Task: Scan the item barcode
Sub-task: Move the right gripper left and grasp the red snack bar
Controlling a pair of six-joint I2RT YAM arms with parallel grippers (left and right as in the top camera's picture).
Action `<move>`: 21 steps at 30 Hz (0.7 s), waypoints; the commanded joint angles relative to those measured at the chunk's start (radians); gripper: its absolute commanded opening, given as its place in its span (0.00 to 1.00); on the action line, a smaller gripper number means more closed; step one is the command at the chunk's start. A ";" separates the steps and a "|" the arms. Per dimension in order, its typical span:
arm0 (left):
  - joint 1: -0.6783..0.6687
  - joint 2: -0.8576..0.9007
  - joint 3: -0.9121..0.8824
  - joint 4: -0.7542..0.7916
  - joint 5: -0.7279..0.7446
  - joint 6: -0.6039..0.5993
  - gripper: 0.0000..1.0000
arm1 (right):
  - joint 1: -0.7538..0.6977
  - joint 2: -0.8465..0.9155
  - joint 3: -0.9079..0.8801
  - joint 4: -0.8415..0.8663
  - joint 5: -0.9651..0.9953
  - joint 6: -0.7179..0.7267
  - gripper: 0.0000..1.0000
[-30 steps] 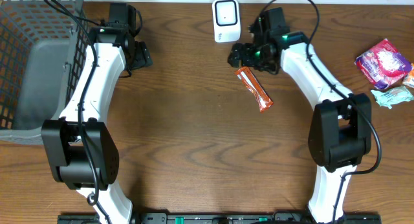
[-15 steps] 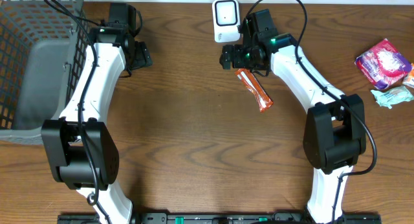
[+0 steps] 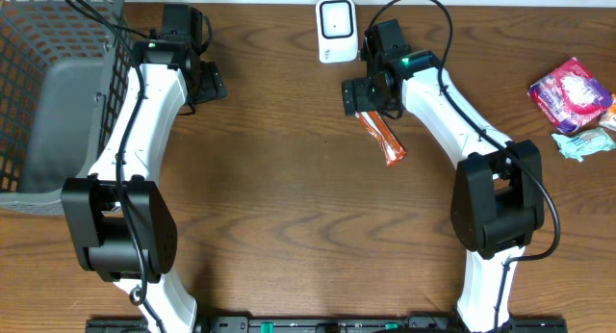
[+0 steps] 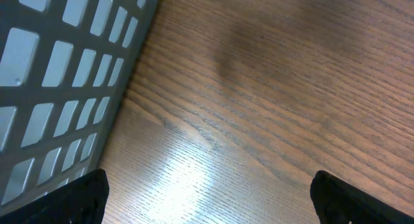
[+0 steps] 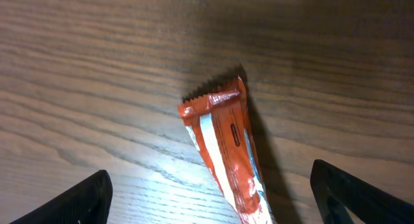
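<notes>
The item, an orange snack bar wrapper (image 3: 384, 140), lies flat on the wooden table, slanting down to the right. In the right wrist view its crimped upper end (image 5: 223, 130) points away from the camera. My right gripper (image 3: 363, 95) hovers open over that upper end, and the bar runs between the two wide-apart fingertips (image 5: 212, 201) without touching them. A white barcode scanner (image 3: 335, 29) stands at the table's back edge, just up and left of this gripper. My left gripper (image 3: 205, 83) is open and empty over bare wood (image 4: 213, 201) beside the basket.
A grey wire basket (image 3: 43, 92) fills the left end of the table, its wall (image 4: 65, 75) close to the left gripper. A purple packet (image 3: 570, 92) and a teal wrapper (image 3: 582, 142) lie at the far right.
The right wrist swung left toward the scanner, then came back and turned over the bar's upper end. The bar and the left arm have not moved.
</notes>
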 commanded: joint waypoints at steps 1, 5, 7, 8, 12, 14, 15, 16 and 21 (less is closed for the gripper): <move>0.000 -0.005 -0.006 -0.003 -0.009 0.002 0.99 | -0.011 -0.027 -0.001 -0.020 0.025 -0.076 0.93; 0.000 -0.005 -0.006 -0.003 -0.009 0.002 0.99 | -0.020 -0.027 -0.008 -0.024 0.024 -0.075 0.91; 0.000 -0.005 -0.006 -0.003 -0.009 0.002 0.99 | -0.023 -0.027 -0.013 -0.023 0.024 -0.075 0.90; 0.000 -0.005 -0.006 -0.003 -0.009 0.002 0.99 | -0.024 -0.026 -0.017 -0.023 0.024 -0.075 0.89; 0.000 -0.005 -0.006 -0.003 -0.009 0.002 1.00 | -0.036 -0.026 -0.034 -0.017 0.024 -0.074 0.78; 0.000 -0.005 -0.006 -0.003 -0.009 0.002 0.99 | -0.045 -0.026 -0.046 -0.006 0.024 -0.065 0.75; 0.000 -0.005 -0.006 -0.003 -0.009 0.002 0.99 | -0.049 -0.026 -0.050 -0.002 0.023 -0.063 0.74; 0.000 -0.005 -0.006 -0.003 -0.009 0.002 0.99 | -0.052 -0.026 -0.057 0.004 0.020 -0.063 0.72; 0.000 -0.005 -0.006 -0.003 -0.009 0.002 0.99 | -0.056 -0.026 -0.093 0.018 0.004 -0.063 0.61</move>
